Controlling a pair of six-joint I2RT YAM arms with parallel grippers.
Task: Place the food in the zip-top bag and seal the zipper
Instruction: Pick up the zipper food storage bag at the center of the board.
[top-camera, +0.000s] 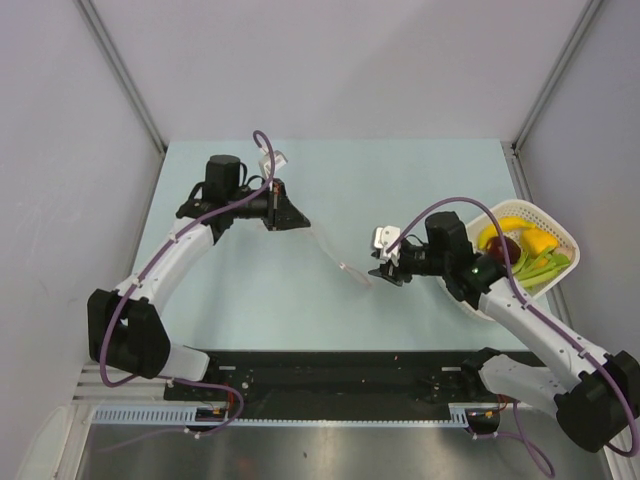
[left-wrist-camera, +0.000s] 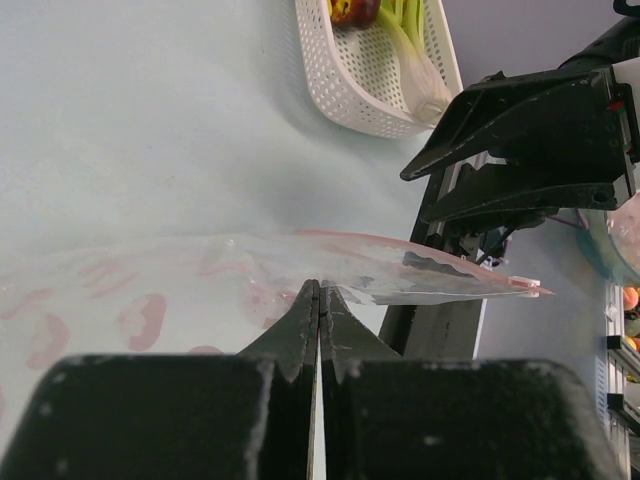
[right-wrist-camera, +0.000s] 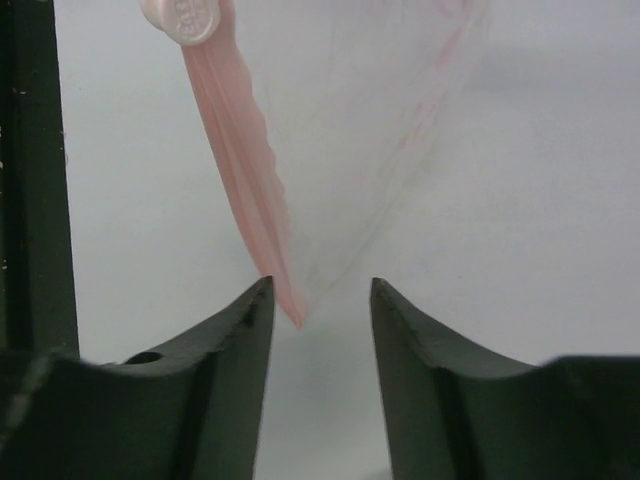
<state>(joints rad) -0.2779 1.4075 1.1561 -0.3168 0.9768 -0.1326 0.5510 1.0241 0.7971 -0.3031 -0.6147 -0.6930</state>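
The clear zip-top bag hangs stretched between my two grippers above the table. My left gripper is shut on one edge of the bag, which shows faint pink rounded shapes. My right gripper is open, fingers a little apart. The pink zipper points down into the gap, its end close to the left finger. A pale slider sits further up the strip. The food lies in the white basket: a yellow banana, a dark red fruit and a leek.
The basket stands at the table's right edge, just behind my right arm. Grey walls close in the table on the left, back and right. A black rail runs along the near edge between the arm bases.
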